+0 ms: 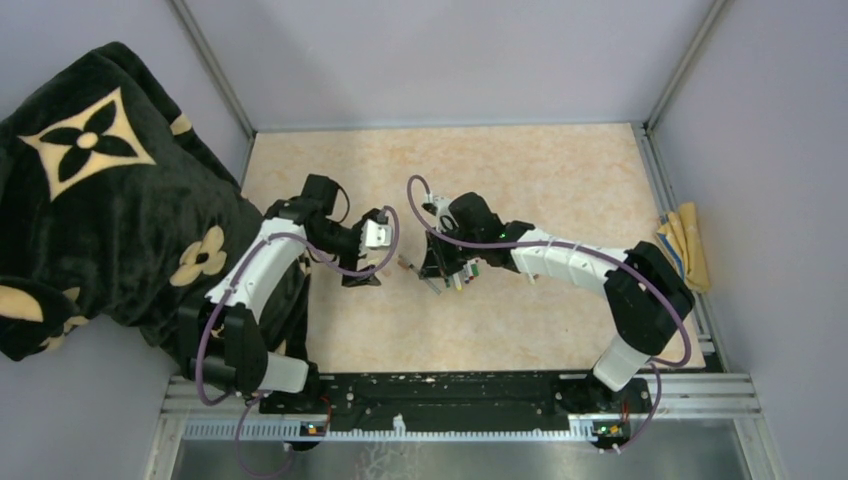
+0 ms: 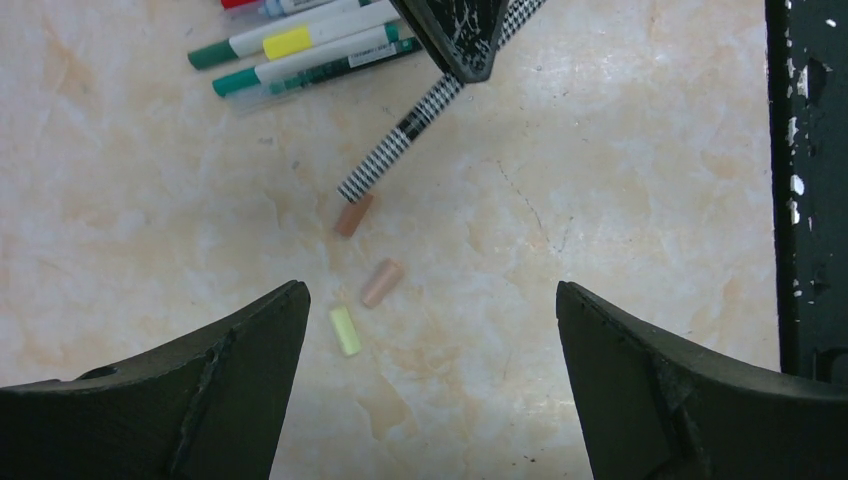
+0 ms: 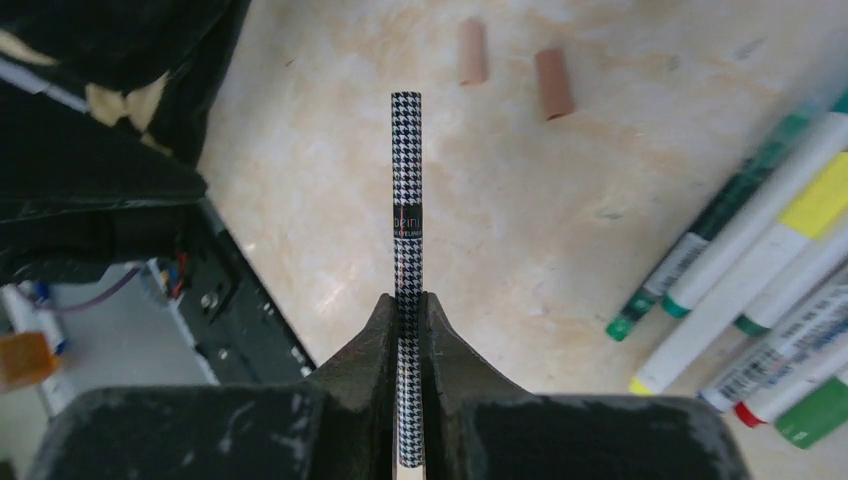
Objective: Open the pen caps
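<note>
Mid-worktop, a little left of centre: the right gripper [image 3: 407,300] is clamped tight on a houndstooth pen [image 3: 405,190]. It grips the barrel around the middle, so the pen's length juts free on both sides of the fingertips. That long axis points across toward the left gripper [image 2: 430,292], which hangs over the worktop [image 2: 620,150] with its jaws spread wide and nothing between them. The pen's nearer end lies ahead of the left gripper and short of it, so the left arm looks the nearer one to pull a cap. Whether that end carries a cap is hard to tell on the patterned barrel. Three loose caps lie flat on the worktop by the open jaws: a yellow cap [image 2: 345,330], a tan cap [image 2: 381,282] and a brown cap [image 2: 354,214], which appears almost to touch the pen's tip. The other pens [image 2: 300,45], marked green, yellow and red, lie bunched side by side next to the right gripper. They rest directly on the worktop, and no tray or box is to be seen.
</note>
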Robot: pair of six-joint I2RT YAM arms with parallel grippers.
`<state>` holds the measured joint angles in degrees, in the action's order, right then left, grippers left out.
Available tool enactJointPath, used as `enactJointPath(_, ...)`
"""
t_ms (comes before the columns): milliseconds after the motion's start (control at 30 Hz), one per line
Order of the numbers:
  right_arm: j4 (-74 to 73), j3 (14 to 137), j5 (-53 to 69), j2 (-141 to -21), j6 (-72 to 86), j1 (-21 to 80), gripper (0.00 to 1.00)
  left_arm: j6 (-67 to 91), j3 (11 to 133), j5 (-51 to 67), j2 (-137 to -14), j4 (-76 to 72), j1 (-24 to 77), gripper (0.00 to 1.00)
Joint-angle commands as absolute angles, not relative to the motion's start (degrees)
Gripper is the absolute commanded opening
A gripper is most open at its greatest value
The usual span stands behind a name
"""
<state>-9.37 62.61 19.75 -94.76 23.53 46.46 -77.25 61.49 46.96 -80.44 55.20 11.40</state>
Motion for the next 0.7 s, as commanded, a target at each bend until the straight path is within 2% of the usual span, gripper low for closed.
enactJointPath(0, -8.96, 61.79, 34.40, -93.77, 21.77, 45.22, 0.00, -84.31, 60.70, 45.20, -78.45, 54.72, 15.21, 0.99)
enactJointPath(233, -0.60, 60.37, 45.35, -95.91, 27.85, 43.93, 0.00, -85.36, 58.62, 42.65, -74.90, 53.71, 20.46, 0.93)
enactJointPath(467, 1.32, 61.70, 49.19, -97.79, 29.67, 43.74, 0.00, -84.56, 55.82, 36.86, -73.27, 51.36, 24.68, 0.83)
enactJointPath(567, 0.88, 61.97, 49.14, -97.95, 29.41, 43.55, 0.00, -83.90, 54.58, 34.85, -72.67, 49.50, 25.96, 0.74)
enactJointPath(667, 1.39, 61.53, 49.21, -97.92, 29.73, 43.20, 0.00, -82.47, 54.03, 33.38, -72.51, 47.56, 27.31, 0.56)
